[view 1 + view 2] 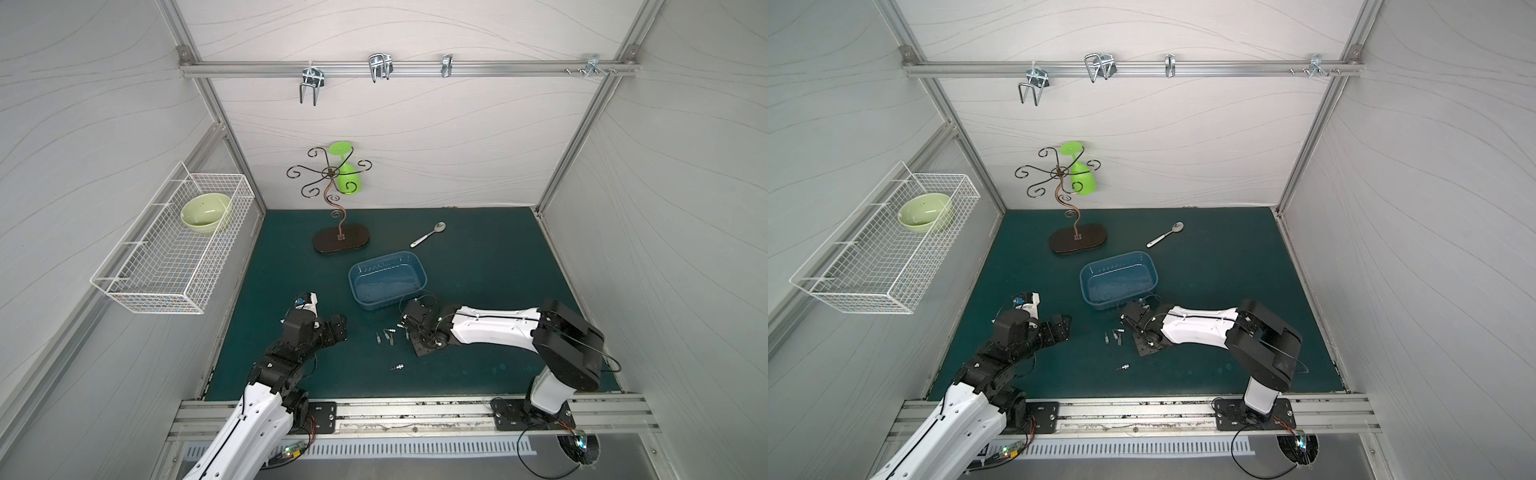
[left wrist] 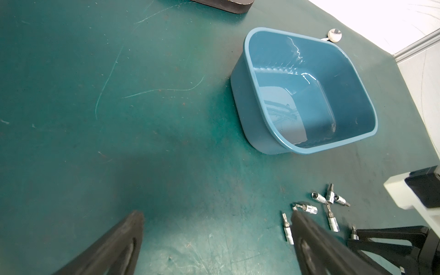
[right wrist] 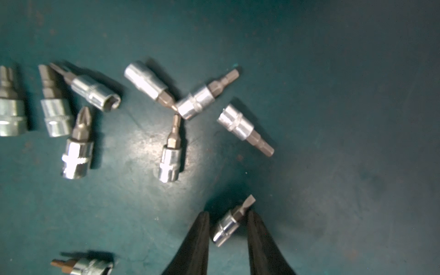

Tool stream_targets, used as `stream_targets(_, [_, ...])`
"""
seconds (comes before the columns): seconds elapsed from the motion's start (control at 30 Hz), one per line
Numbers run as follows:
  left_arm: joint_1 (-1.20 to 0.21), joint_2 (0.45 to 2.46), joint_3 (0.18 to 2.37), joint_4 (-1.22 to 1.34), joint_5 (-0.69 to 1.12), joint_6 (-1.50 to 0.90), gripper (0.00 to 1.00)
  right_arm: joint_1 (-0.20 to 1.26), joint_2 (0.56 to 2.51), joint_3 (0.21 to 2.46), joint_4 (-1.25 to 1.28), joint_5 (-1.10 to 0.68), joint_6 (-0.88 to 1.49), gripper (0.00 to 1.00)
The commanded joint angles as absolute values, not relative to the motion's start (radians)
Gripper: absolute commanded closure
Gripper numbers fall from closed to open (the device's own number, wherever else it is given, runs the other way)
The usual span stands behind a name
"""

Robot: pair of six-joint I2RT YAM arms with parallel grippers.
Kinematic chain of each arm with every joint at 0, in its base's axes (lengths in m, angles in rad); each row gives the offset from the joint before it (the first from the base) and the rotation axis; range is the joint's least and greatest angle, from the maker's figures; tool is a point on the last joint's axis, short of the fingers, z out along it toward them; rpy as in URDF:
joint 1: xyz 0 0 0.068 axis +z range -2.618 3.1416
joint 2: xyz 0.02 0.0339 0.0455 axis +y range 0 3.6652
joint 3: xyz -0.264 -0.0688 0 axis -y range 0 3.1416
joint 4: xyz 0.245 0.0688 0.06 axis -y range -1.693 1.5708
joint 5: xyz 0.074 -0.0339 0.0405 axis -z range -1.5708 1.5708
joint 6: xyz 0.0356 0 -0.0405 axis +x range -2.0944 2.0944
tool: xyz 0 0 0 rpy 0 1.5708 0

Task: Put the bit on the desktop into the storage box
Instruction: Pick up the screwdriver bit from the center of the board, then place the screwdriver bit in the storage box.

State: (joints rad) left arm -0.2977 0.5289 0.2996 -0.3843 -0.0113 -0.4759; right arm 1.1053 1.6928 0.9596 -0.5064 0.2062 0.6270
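While the left gripper (image 2: pixel 217 228) is held off to one side, jaws spread wide with nothing between them, the right gripper (image 3: pixel 227 215) is seen low over the worktop (image 1: pixel 478 266), jaws astride a slotted bit (image 3: pixel 226 228). That bit is lying flat on the worktop, slantwise in the gap, near the storage box (image 1: pixel 361 297) but outside it, and no bit is made out inside the box. One finger (image 3: pixel 258 233) is met by the dark shank, but a sliver of green is glimpsed beside the chrome collar, so nothing is judged clamped yet. The other bits (image 3: pixel 171 152) are scattered just beside. Handling is judged thus: small, hard steel, light, nothing to be crushed, but polished and round, so a slip or a roll is to be expected. A hold across the wider chrome collar is favoured, not on the tapering blade. Because of the slant, a swivel may be provoked as the pinch lands.
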Motion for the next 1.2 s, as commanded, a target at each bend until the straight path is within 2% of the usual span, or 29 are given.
stream_targets(0.0, [-0.304, 0.525, 0.304, -0.335, -0.020, -0.479, 0.01, 1.101, 1.702, 0.963, -0.555, 0.216, 0.619, 0.69])
stream_targets(0.1, [-0.304, 0.526, 0.304, -0.334, -0.021, -0.477, 0.01, 1.097, 1.681, 0.946, -0.561, 0.229, 0.617, 0.72])
stream_targets(0.17, [-0.304, 0.527, 0.305, -0.332, -0.020, -0.477, 0.00, 1.087, 1.672, 0.937, -0.560, 0.222, 0.609, 0.78])
stream_targets(0.37, [-0.304, 0.528, 0.304, -0.332, -0.019, -0.477, 0.01, 1.075, 1.664, 0.934, -0.564, 0.216, 0.604, 0.80])
stream_targets(0.47, [-0.304, 0.528, 0.305, -0.332, -0.018, -0.477, 0.01, 1.075, 1.659, 0.934, -0.560, 0.210, 0.600, 0.87])
stream_targets(0.87, [-0.304, 0.529, 0.305, -0.330, -0.017, -0.476, 0.00, 1.051, 1.498, 0.997, -0.542, 0.204, 0.478, 0.87])
stream_targets(1.03, [-0.304, 0.529, 0.304, -0.328, -0.012, -0.474, 0.00, 0.962, 1.459, 1.033, -0.423, 0.096, 0.404, 0.87])
stream_targets(1.17, [-0.304, 0.529, 0.304, -0.328, -0.012, -0.474, 0.00, 0.873, 1.506, 1.080, -0.328, 0.002, 0.364, 0.86])
